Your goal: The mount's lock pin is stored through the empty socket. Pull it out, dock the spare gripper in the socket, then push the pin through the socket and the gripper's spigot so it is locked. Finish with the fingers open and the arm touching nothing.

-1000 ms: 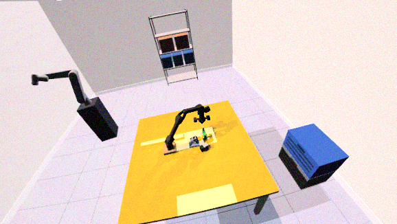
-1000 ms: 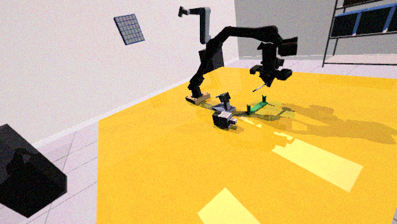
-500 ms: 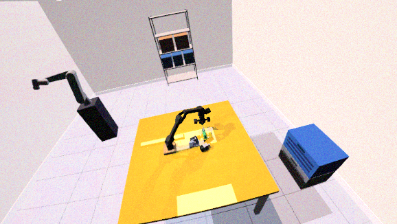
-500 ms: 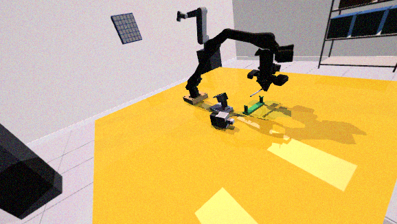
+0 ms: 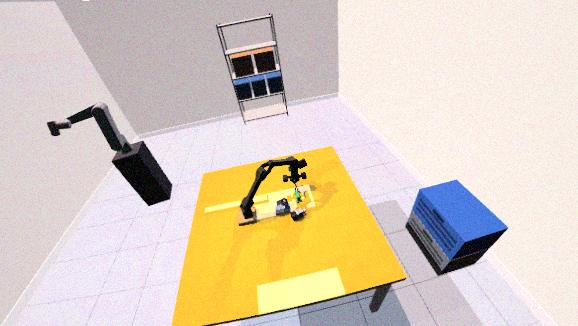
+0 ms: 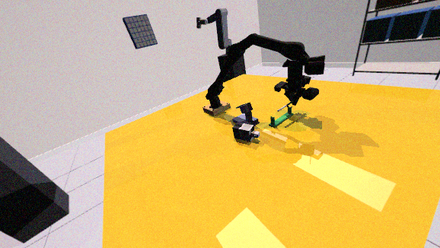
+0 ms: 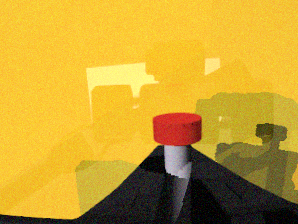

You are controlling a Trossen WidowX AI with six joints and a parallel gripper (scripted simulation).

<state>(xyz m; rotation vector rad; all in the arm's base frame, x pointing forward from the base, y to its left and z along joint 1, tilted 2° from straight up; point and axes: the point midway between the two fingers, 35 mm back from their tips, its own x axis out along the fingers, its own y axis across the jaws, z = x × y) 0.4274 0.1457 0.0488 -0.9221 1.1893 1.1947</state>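
Above the green cradle point(image 5: 298, 195) point(image 6: 282, 119), we see the black gripper point(image 5: 295, 177) point(image 6: 294, 103) point(image 7: 172, 153) pointing down, and its jaws are clamped on the lock pin point(image 6: 284, 108) point(image 7: 177, 159). In the wrist view, the pin's red head point(image 7: 177, 129) stands out beyond the fingertips, and the grey shank goes between them. We find the mount point(image 5: 282, 206) point(image 6: 245, 119) near the cradle, on the side toward the arm's base point(image 5: 240, 223) point(image 6: 215, 111). Beside the mount and near the cradle lies the spare gripper point(image 5: 298, 214) point(image 6: 243, 132).

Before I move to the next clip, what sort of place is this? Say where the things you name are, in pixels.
Probably a robotics lab or workshop: an arm point(image 5: 260, 175) point(image 6: 254, 41) on a yellow table point(image 5: 225, 280) point(image 6: 160, 182), a second arm point(image 5: 106, 125) point(image 6: 221, 32) on a pedestal, and a rack point(image 5: 229, 60) point(image 6: 361, 44) of bins.
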